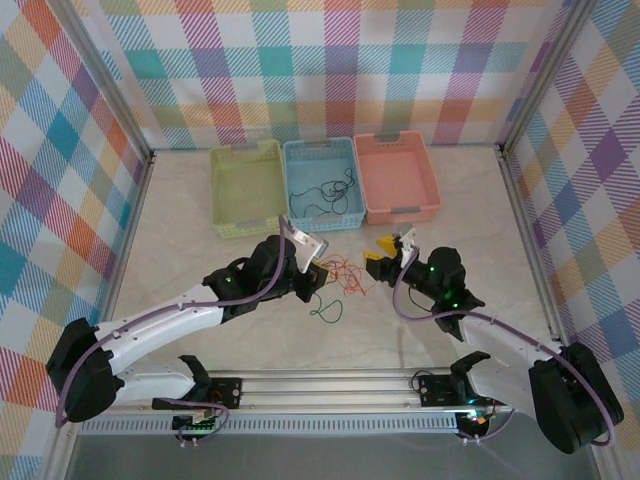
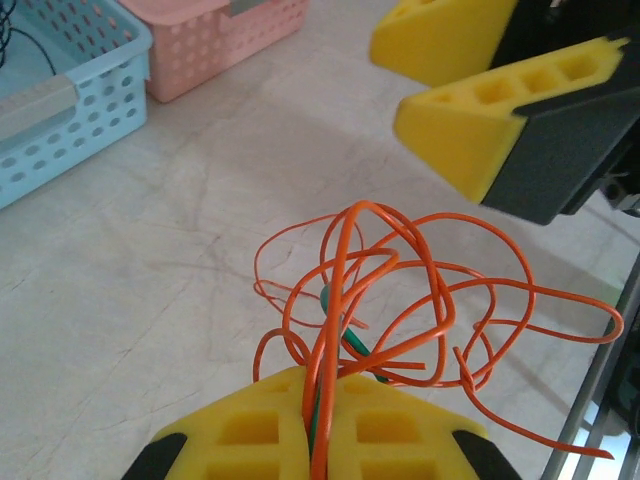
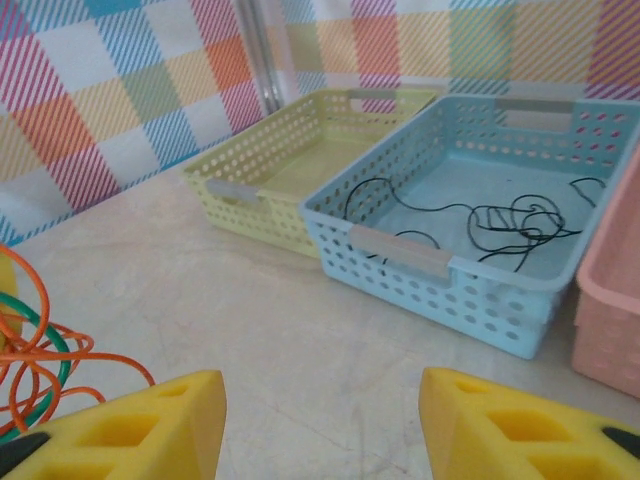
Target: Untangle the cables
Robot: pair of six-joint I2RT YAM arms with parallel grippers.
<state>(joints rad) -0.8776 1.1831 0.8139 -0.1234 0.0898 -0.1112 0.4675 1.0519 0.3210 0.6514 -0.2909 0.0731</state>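
A tangle of orange cables (image 1: 347,276) hangs in the air between my two grippers, with a green cable (image 1: 326,309) looping toward the near edge. My left gripper (image 2: 322,392) is shut on orange strands (image 2: 400,290) and a green strand (image 2: 345,335), which run up between its yellow pads. My right gripper (image 3: 322,405) is open, with bare table between its fingers, just right of the tangle (image 3: 30,350). In the left wrist view its yellow fingers (image 2: 470,130) hang beyond the tangle. A black cable (image 3: 505,222) lies in the blue basket (image 3: 400,255).
Three baskets stand in a row at the back: yellow-green (image 1: 246,226), blue (image 1: 325,222) and pink (image 1: 400,212). Plaid walls with metal posts close in the table on three sides. An aluminium rail (image 1: 330,385) runs along the near edge.
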